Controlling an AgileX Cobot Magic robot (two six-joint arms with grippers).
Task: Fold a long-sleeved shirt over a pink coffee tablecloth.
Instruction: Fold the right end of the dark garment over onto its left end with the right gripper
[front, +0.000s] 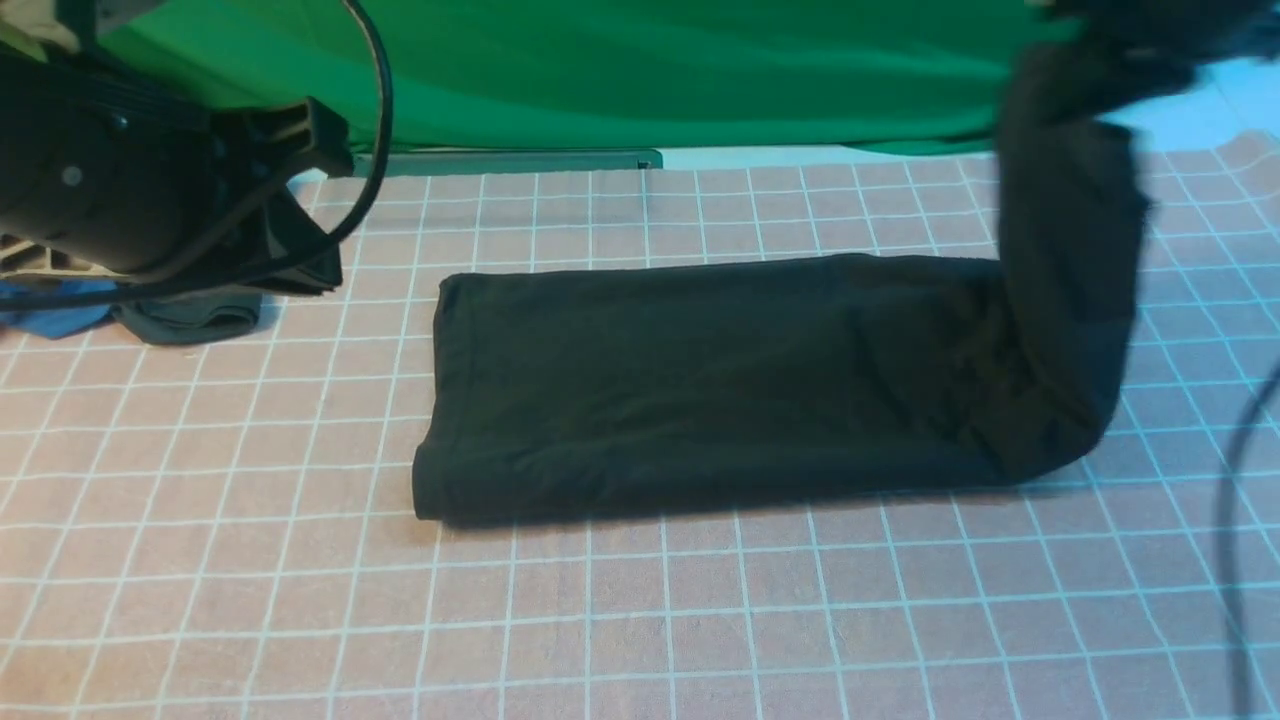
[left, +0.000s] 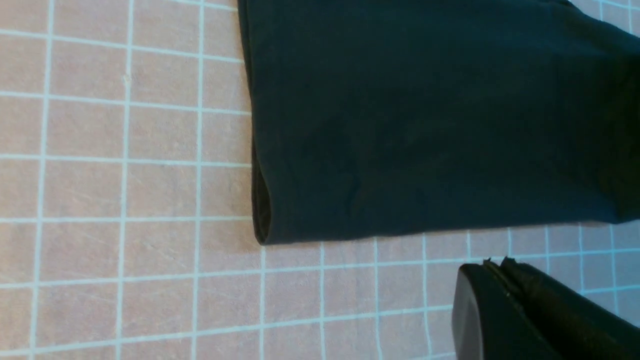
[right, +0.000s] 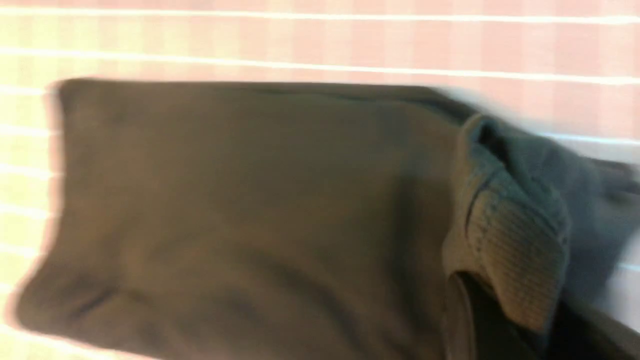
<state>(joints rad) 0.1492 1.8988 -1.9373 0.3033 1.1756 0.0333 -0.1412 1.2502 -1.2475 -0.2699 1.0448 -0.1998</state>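
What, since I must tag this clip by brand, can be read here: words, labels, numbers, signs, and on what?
None readable.
The long-sleeved shirt lies folded, plain black outward, no print or label showing.
The pink coffee tablecloth bears only white grid lines.
The green backdrop is plain.
The right wrist view is blurred; its ribbed edge shows no lettering.
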